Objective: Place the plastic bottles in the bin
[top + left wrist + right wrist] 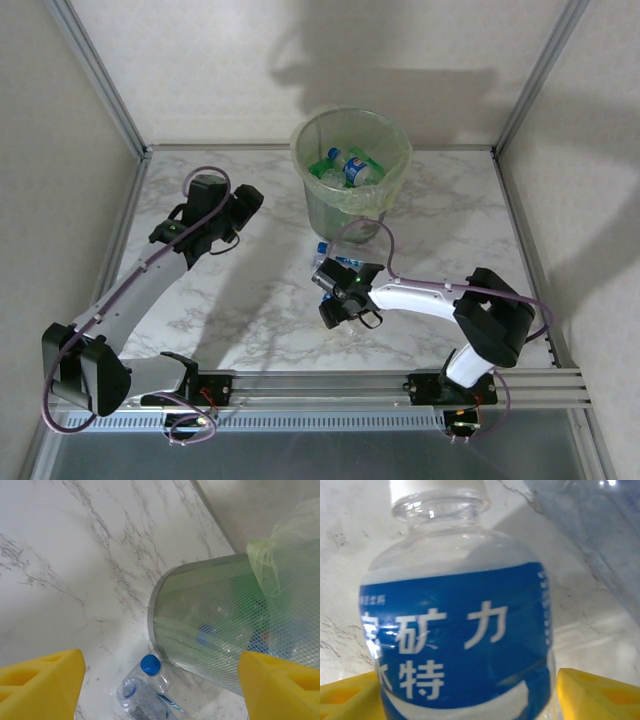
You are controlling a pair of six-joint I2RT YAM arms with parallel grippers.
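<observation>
The bottle (460, 630) lay squarely between my right fingers (600, 695), cap pointing away from them; I couldn't tell whether they gripped it.

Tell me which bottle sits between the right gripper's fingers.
The blue-labelled bottle with white Chinese characters, flanked by the right gripper's yellow fingers. The bottles in the bin have no fingers beside them.
</observation>
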